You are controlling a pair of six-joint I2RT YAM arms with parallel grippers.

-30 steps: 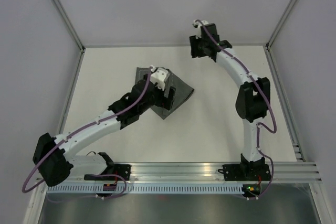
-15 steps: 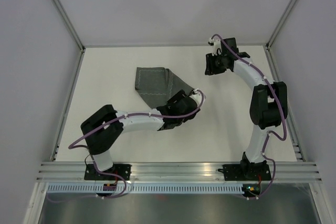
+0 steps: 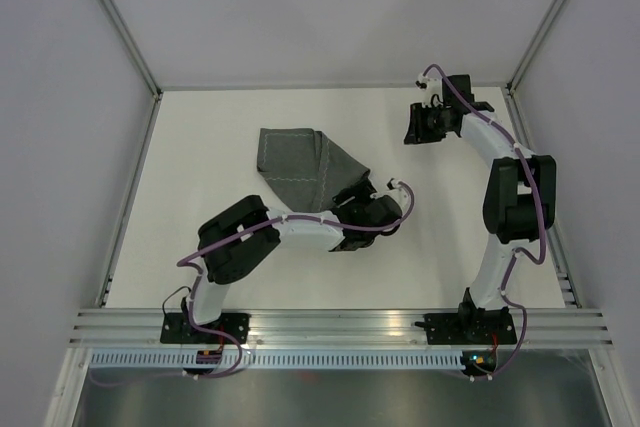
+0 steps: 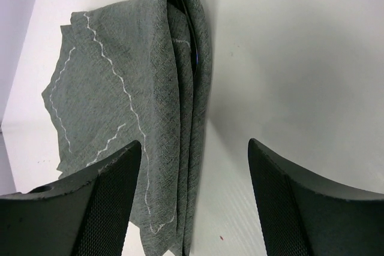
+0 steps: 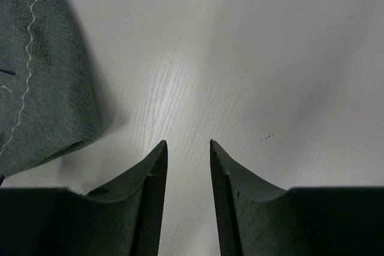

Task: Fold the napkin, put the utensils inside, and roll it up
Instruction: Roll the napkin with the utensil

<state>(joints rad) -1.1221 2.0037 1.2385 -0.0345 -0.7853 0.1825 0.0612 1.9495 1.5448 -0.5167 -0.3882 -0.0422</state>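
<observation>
I see my left hand (image 4: 193, 148) spread wide, the folded napkin (image 4: 120, 88) just ahead; right hand (image 5: 188, 143) narrowly apart, empty, over the surface (image 5: 252, 58).

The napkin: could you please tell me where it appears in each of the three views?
Top external: napkin left of centre.
Left wrist: it fills the left and middle.
Right wrist: part of it, upper left.
Shared landmark: its pale stitched line, faint from above.

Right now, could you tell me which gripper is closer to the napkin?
The left gripper: the folded napkin lies just ahead of its wide jaws, while the right gripper hangs well clear of it.
</observation>
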